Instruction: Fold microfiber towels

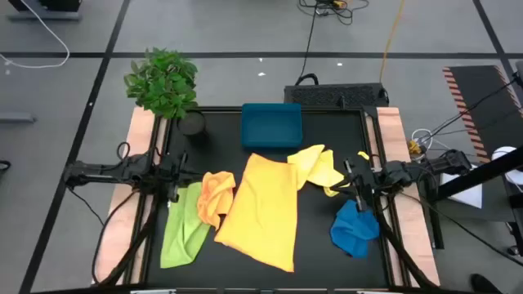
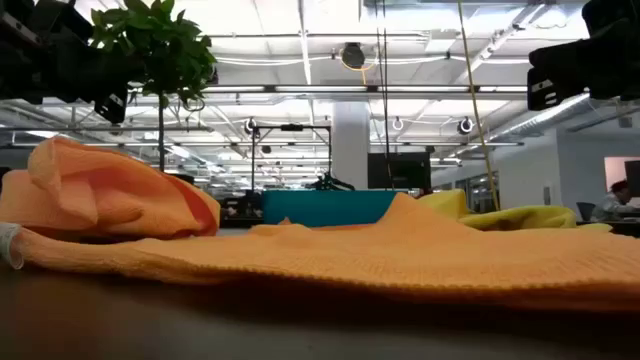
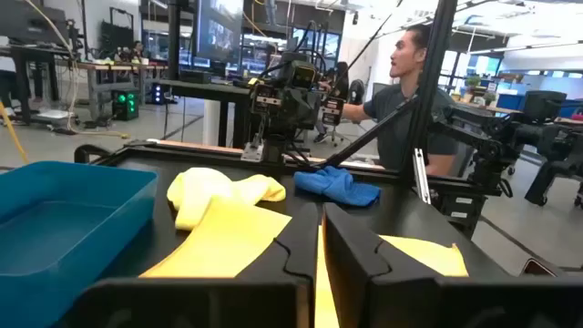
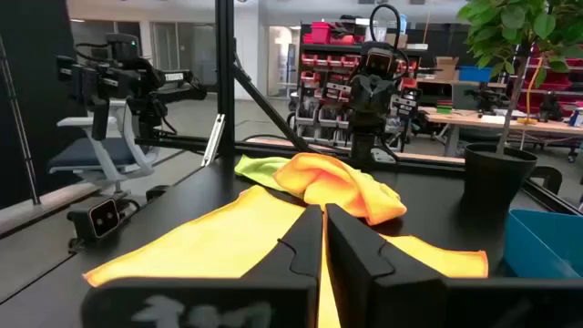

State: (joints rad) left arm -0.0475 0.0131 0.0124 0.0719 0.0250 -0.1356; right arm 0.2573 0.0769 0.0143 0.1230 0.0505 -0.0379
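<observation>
Overhead view alone shows all five cloths: the golden yellow towel (image 1: 263, 208) spread flat between both grippers, the lime green towel (image 1: 183, 224) and crumpled orange towel (image 1: 216, 196) just beside the left gripper (image 1: 181, 181), the pale yellow towel (image 1: 316, 167) and bunched blue towel (image 1: 355, 227) near the right gripper (image 1: 353, 186). Both jaws are closed and empty. Teal tray (image 1: 271, 125) and potted plant (image 1: 163, 82) sit beyond them. A person (image 3: 401, 91), probably seated, appears in the left wrist view.
</observation>
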